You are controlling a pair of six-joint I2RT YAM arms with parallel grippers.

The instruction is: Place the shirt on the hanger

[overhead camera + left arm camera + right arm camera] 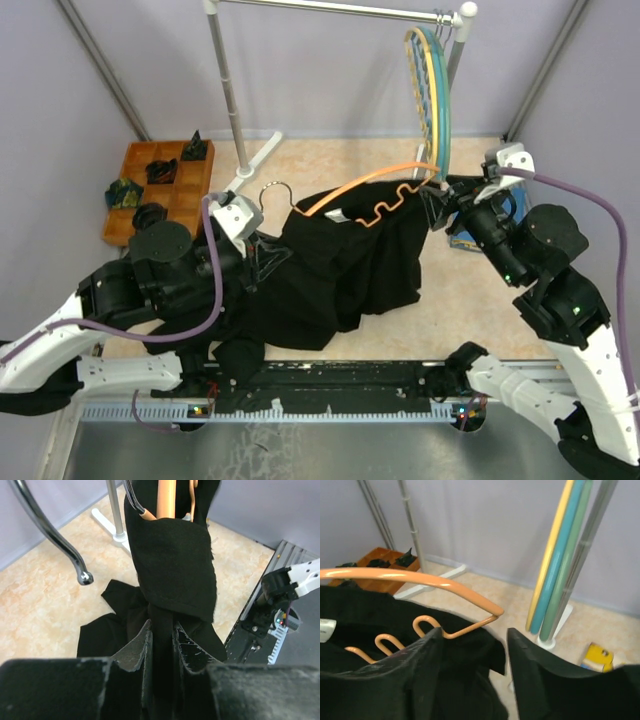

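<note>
The black shirt (340,270) hangs in a heap between the arms, draped over the orange hanger (370,178), whose metal hook (275,188) points left. My left gripper (262,255) sits at the shirt's left side. In the left wrist view it (161,630) is shut on a band of the shirt (175,560), with the hanger (167,497) rising through the fabric above. My right gripper (437,208) is at the hanger's right end. In the right wrist view it (472,635) is open, the hanger's tip (492,612) just beyond its fingers (545,680), and the shirt (465,680) lies below.
A clothes rack pole (228,90) stands behind, and yellow and teal hangers (435,90) hang from its bar at the right. At the back left, a wooden tray (185,200) holds dark clothes. A blue-and-yellow item (597,657) lies on the floor by the right arm.
</note>
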